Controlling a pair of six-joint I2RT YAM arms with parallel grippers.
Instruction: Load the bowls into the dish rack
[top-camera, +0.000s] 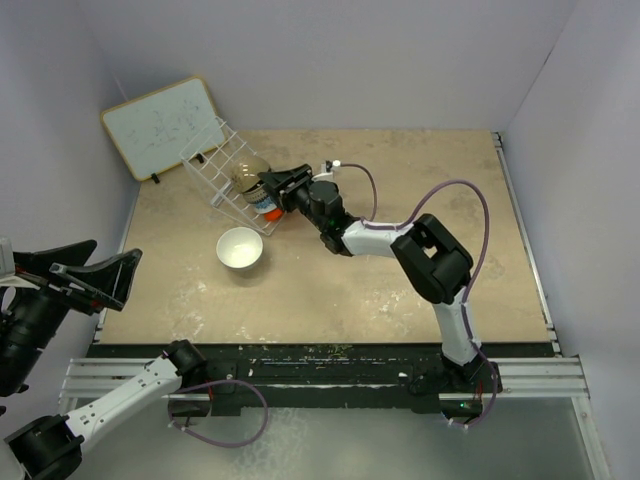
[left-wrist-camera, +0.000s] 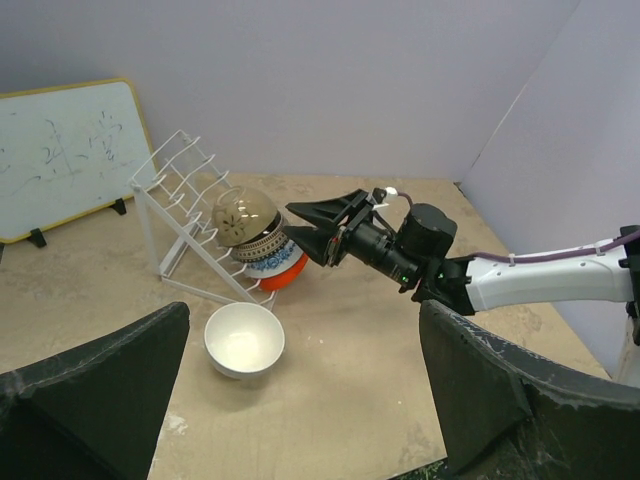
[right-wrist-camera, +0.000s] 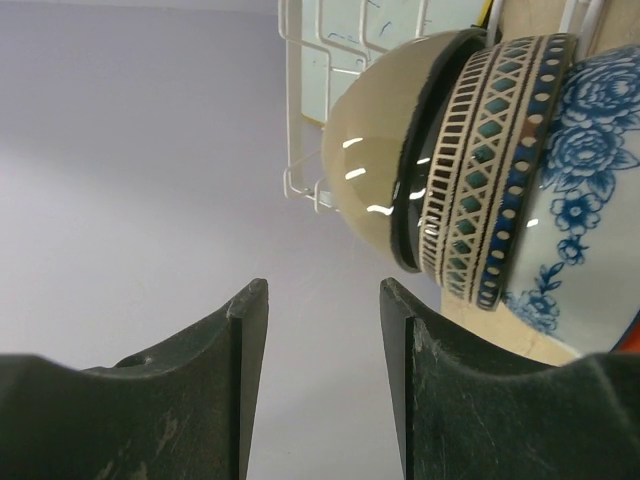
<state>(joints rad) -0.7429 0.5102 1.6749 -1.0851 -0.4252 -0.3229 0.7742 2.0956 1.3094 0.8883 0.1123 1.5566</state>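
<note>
Dish rack (top-camera: 214, 160) tilted, bowls (top-camera: 252, 180) nested sideways; right gripper (right-wrist-camera: 322, 296), left gripper (left-wrist-camera: 305, 318) both parted, empty

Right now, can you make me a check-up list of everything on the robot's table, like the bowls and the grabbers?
Surface: beige table, scuffed with pale marks.
Job's things: the white wire dish rack holds four bowls nested on their sides: tan bowl, beige patterned bowl, blue-and-white bowl and orange-red bowl. The white bowl sits upright on the table, outside the rack.
Clutter: a whiteboard stands behind the rack, by the wall.
Grippers: right gripper open and empty, close to the nested bowls; left gripper open and empty, well back from them.
Cables: a purple cable loops over the right arm; another purple cable lies by the left base.
Surroundings: plain pale walls.
</note>
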